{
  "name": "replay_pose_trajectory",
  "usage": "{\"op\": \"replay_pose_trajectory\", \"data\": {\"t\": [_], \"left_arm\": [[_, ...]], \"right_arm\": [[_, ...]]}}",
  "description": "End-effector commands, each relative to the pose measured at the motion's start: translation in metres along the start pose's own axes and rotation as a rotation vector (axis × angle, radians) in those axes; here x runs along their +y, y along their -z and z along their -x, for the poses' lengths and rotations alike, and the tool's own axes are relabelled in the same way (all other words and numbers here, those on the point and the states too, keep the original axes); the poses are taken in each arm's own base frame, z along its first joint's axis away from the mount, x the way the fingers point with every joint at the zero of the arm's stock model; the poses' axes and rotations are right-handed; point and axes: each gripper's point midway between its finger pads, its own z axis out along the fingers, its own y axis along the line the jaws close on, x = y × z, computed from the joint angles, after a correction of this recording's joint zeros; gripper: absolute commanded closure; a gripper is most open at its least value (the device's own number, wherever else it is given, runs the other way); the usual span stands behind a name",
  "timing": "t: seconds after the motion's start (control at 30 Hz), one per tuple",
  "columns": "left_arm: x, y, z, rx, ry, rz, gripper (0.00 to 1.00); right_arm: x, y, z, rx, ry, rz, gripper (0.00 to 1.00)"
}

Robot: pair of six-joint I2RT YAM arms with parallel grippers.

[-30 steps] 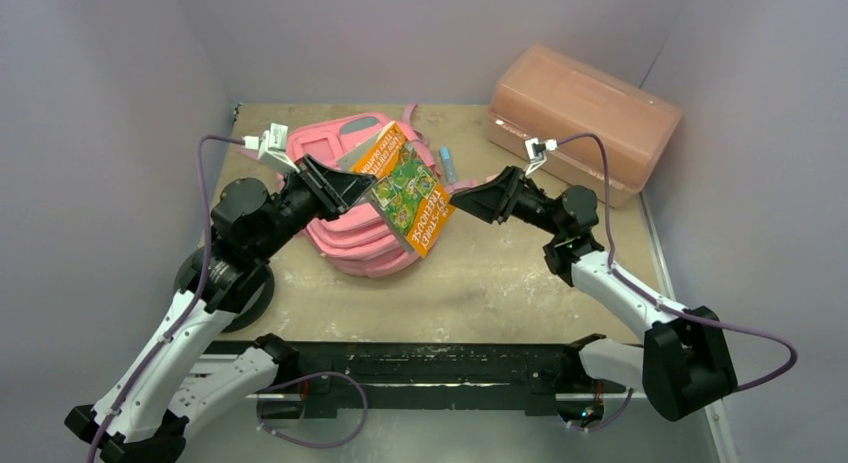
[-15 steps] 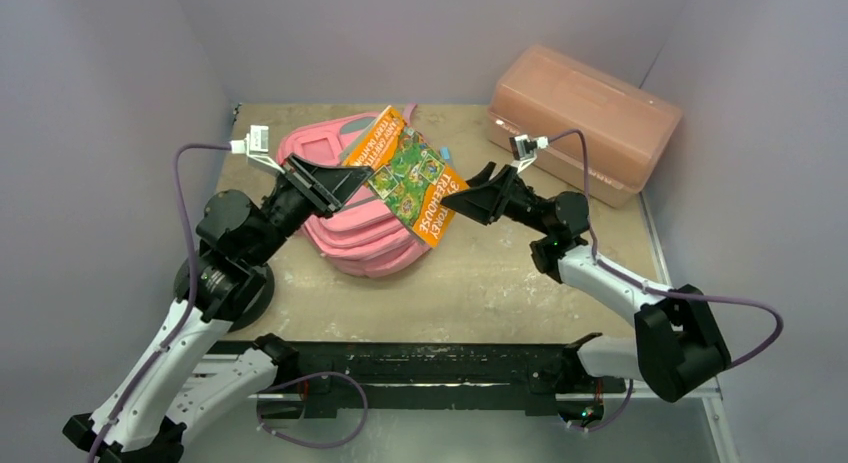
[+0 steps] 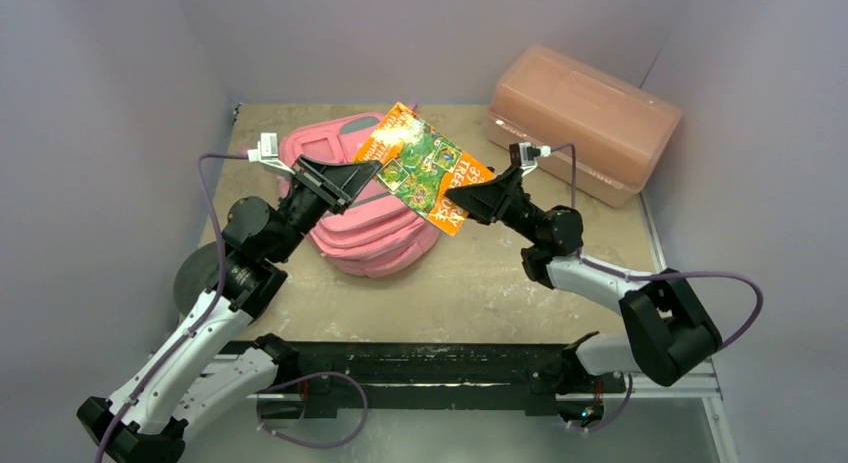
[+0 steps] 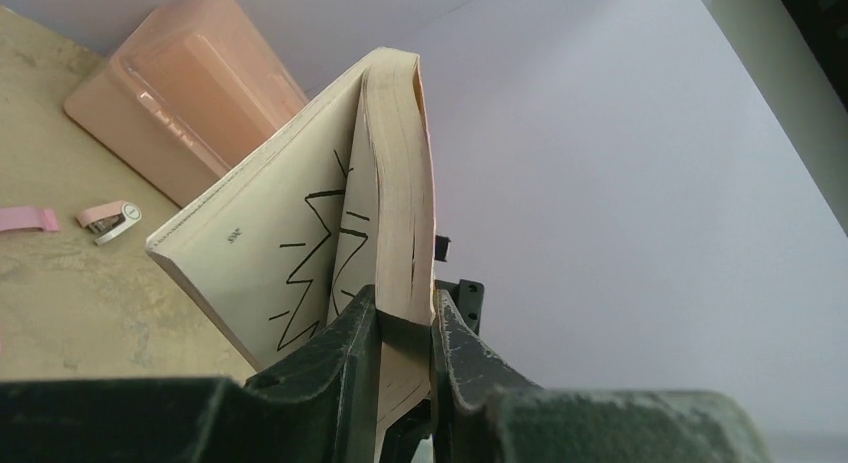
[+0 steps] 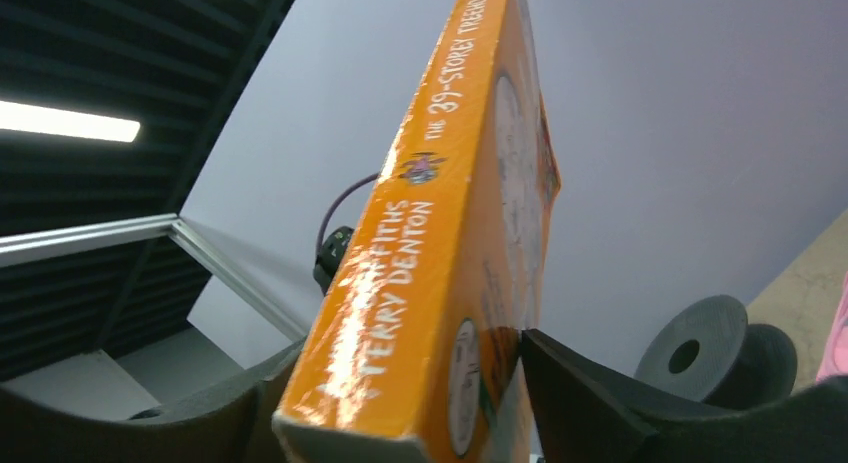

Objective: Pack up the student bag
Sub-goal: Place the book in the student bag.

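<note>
Top external: bag [image 3: 372, 239] below left tool [image 3: 366, 173]

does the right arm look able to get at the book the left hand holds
Likely yes: the right hand has a finger on each side of the book at its spine, nothing in between, while the left hand clamps the opposite edge.

The book [image 3: 425, 168] hangs over the right half of the bag [image 3: 345, 238], barring the way down there. The box [image 3: 580, 113] fills the far right corner. Bare desk [image 3: 470, 283] before the bag lies open.
</note>
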Motion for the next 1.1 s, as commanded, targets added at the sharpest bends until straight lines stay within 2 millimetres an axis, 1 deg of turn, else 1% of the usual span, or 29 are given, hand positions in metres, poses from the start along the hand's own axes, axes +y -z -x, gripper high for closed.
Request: {"op": "replay_pose_trajectory", "data": {"t": [0.0, 0.1, 0.13, 0.17, 0.2, 0.23, 0.27, 0.3, 0.37, 0.4, 0.47, 0.53, 0.57, 0.63, 0.7, 0.77, 0.83, 0.93, 0.97, 1.0, 1.07], "left_arm": [[-0.022, -0.003, 0.013, -0.064, 0.038, -0.103, 1.0], [-0.01, -0.005, 0.01, -0.046, 0.012, -0.045, 1.0], [0.004, -0.004, 0.005, -0.018, 0.002, 0.029, 0.98], [0.017, 0.0, 0.001, 0.005, -0.01, 0.107, 0.88], [0.033, 0.006, -0.003, 0.03, -0.031, 0.199, 0.72], [0.047, 0.014, -0.003, 0.037, -0.069, 0.278, 0.55], [0.064, 0.024, -0.003, 0.05, -0.119, 0.361, 0.42], [0.083, 0.036, -0.003, 0.059, -0.17, 0.454, 0.32], [0.119, 0.066, 0.004, 0.066, -0.269, 0.652, 0.21], [0.132, 0.08, 0.007, 0.072, -0.328, 0.729, 0.18], [0.15, 0.101, 0.011, 0.122, -0.458, 0.809, 0.16], [0.163, 0.118, 0.011, 0.192, -0.571, 0.866, 0.16], [0.164, 0.123, 0.011, 0.228, -0.615, 0.876, 0.16], [0.161, 0.127, 0.012, 0.301, -0.701, 0.865, 0.16], [0.153, 0.118, 0.004, 0.41, -0.794, 0.775, 0.16], [0.145, 0.102, -0.016, 0.575, -0.891, 0.614, 0.16], [0.147, 0.089, -0.039, 0.738, -0.919, 0.503, 0.16], [0.161, 0.072, -0.063, 0.923, -0.963, 0.457, 0.19], [0.17, 0.069, -0.07, 0.989, -0.995, 0.477, 0.19], [0.177, 0.061, -0.077, 1.038, -1.033, 0.494, 0.19], [0.193, 0.054, -0.09, 1.173, -1.173, 0.524, 0.19]], "right_arm": [[0.033, -0.004, 0.004, -0.018, -0.064, 0.162, 0.32], [0.028, -0.007, 0.004, -0.004, -0.088, 0.167, 0.48], [0.026, -0.007, 0.004, -0.004, -0.087, 0.164, 0.54], [0.022, -0.007, 0.004, -0.007, -0.088, 0.151, 0.61], [0.018, -0.008, 0.004, -0.009, -0.088, 0.132, 0.68], [0.012, -0.009, 0.004, -0.007, -0.088, 0.104, 0.74], [0.006, -0.01, 0.004, -0.003, -0.084, 0.075, 0.8], [0.0, -0.011, 0.004, 0.005, -0.074, 0.045, 0.87], [-0.021, -0.012, 0.005, 0.019, -0.053, -0.06, 0.97], [-0.036, -0.012, 0.008, 0.023, -0.045, -0.137, 1.0], [-0.06, -0.009, 0.015, 0.038, 0.012, -0.282, 1.0], [-0.085, -0.002, 0.028, 0.053, 0.124, -0.468, 1.0], [-0.1, 0.006, 0.043, 0.023, 0.206, -0.606, 1.0], [-0.115, 0.028, 0.071, -0.016, 0.365, -0.843, 1.0], [-0.114, 0.042, 0.091, -0.037, 0.476, -0.969, 1.0], [-0.111, 0.057, 0.107, -0.079, 0.54, -1.075, 1.0], [-0.108, 0.067, 0.117, -0.098, 0.584, -1.145, 1.0], [-0.098, 0.069, 0.12, -0.083, 0.635, -1.146, 1.0], [-0.094, 0.069, 0.12, -0.082, 0.644, -1.144, 1.0], [-0.091, 0.071, 0.121, -0.086, 0.653, -1.145, 1.0], [-0.086, 0.076, 0.122, -0.1, 0.668, -1.154, 1.0]]}}
